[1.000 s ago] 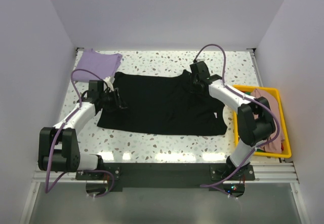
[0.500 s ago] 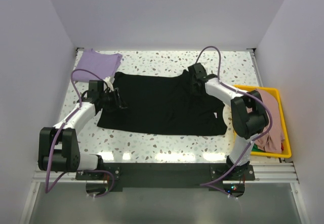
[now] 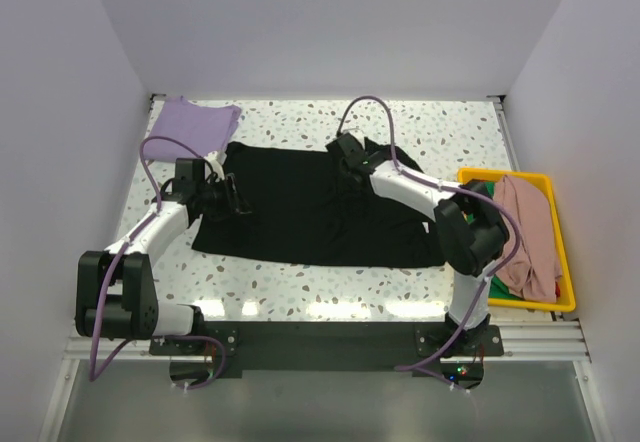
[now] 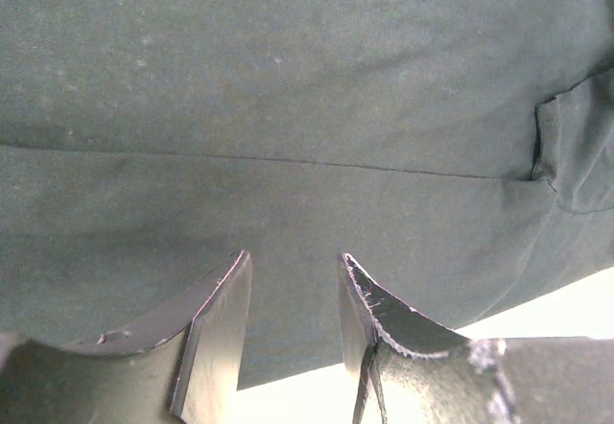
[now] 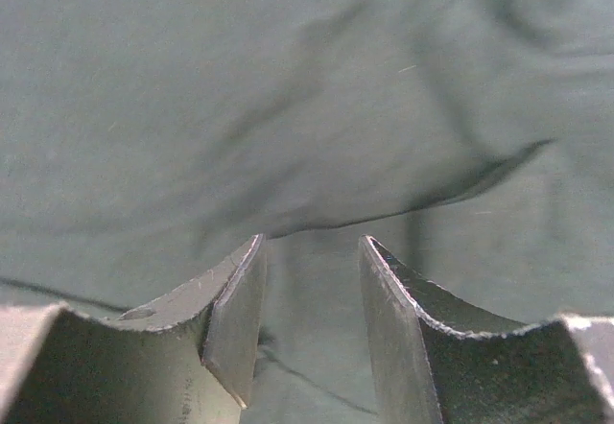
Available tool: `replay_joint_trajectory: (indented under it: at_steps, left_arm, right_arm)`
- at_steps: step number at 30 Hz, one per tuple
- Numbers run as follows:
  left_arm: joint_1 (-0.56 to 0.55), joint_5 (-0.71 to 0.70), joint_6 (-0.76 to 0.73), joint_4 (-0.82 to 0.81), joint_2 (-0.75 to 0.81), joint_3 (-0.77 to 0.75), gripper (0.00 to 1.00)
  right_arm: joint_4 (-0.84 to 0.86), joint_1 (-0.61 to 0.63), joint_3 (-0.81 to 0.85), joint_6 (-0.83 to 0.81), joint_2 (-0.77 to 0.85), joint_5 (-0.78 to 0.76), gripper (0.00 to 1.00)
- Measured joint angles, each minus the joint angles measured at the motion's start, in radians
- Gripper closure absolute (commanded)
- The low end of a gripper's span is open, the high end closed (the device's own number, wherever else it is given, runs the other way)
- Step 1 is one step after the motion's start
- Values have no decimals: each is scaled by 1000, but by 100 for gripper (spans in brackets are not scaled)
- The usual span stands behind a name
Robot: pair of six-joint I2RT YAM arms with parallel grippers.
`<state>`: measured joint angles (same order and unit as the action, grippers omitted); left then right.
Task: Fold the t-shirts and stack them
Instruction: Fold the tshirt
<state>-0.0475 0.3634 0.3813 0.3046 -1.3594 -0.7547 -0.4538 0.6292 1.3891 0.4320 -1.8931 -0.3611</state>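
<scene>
Black t-shirt (image 3: 315,207) between both arms' narrowly parted fingers (image 4: 216,318) (image 5: 235,309); lavender t-shirt (image 3: 190,120) overhead only.

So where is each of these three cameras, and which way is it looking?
Top: above and behind the arms, looking down at the table; both arms show.
Left wrist: on the left arm, facing the black shirt near its edge; left gripper shows.
Right wrist: on the right arm, facing the shirt's folds; right gripper shows.
Shared: all three see the black shirt.
</scene>
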Motion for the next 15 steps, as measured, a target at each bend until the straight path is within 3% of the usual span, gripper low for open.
replay_joint_trajectory:
  at_steps: [9,15]
  left_arm:
    - [0,0,0,0,0,0,54]
    - [0,0,0,0,0,0,54]
  right_arm:
    - [-19,53,19,28,-98,17,60]
    - [-25,53,20,44,-122,32,75]
